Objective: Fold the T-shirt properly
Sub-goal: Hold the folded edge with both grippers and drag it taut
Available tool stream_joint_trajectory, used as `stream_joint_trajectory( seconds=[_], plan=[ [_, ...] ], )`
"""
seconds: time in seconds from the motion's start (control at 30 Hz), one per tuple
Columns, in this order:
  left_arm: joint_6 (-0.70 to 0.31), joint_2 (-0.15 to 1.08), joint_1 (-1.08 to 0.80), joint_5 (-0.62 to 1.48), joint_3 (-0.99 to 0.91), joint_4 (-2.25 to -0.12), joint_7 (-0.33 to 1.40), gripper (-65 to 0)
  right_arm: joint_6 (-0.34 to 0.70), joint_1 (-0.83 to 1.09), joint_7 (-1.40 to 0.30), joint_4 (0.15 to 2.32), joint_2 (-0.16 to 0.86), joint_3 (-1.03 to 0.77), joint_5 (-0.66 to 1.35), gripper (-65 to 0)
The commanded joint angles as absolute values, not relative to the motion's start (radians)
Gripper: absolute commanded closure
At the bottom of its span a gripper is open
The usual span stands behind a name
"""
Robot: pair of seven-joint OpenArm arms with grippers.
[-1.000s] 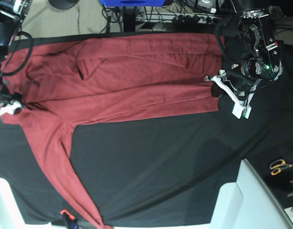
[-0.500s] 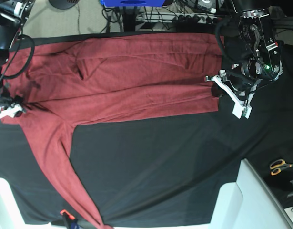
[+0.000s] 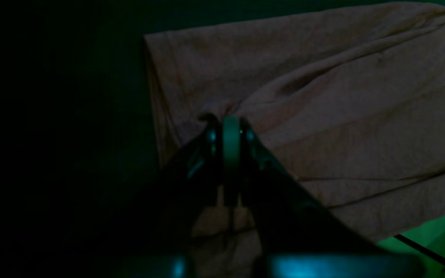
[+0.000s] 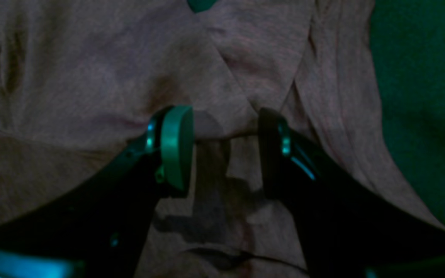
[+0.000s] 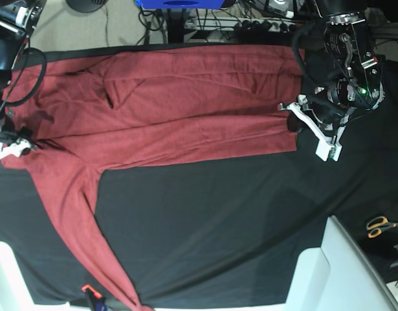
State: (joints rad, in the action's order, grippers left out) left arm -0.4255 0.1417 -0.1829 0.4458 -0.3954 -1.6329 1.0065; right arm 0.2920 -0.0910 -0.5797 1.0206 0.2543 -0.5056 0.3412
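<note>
At far right the left gripper (image 5: 294, 121) is clamped on the long-sleeved shirt (image 5: 186, 110) hem, while the right gripper (image 4: 222, 150), jaws apart, straddles the shoulder at far left, likely for a joint fold.

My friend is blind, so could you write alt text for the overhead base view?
A brick-red long-sleeved shirt lies spread on a black cloth sheet, one sleeve trailing toward the camera. The left gripper pinches its hem; the right gripper sits open at the opposite end.

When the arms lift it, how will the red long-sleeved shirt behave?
Probably floppy: the red long-sleeved shirt lies creased, and puckers where the left gripper pinches it. Its loose sleeve would likely dangle and drag across the black cloth sheet.
</note>
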Motion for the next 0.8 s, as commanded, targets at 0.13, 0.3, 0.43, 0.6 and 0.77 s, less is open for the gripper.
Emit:
stream_joint_trajectory(
  seconds=[0.13,0.3,0.43,0.6,0.77],
  plan=[
    [-0.429,0.153,-0.176,0.458,-0.401,-1.647,0.992,0.0,0.295,-0.11,-0.536,1.032,0.275,-0.504,0.349,-25.2],
    [-0.429,0.154,-0.177,0.458,-0.401,-1.647,0.992,0.0,0.295,-0.11,-0.532,1.029,0.275,-0.504,0.349,-25.1],
    [-0.429,0.154,-0.179,0.458,-0.403,-1.647,0.992,0.0,0.295,-0.111,-0.53,0.995,0.289,-0.504,0.349,-25.1],
    [-0.429,0.154,-0.177,0.458,-0.403,-1.647,0.992,0.0,0.297,-0.13,-0.529,0.952,0.3,-0.504,0.349,-25.1],
    [-0.429,0.153,-0.176,0.458,-0.398,-1.647,0.992,0.0,0.298,-0.13,-0.529,0.955,0.302,-0.504,0.349,-18.9]
  ],
)
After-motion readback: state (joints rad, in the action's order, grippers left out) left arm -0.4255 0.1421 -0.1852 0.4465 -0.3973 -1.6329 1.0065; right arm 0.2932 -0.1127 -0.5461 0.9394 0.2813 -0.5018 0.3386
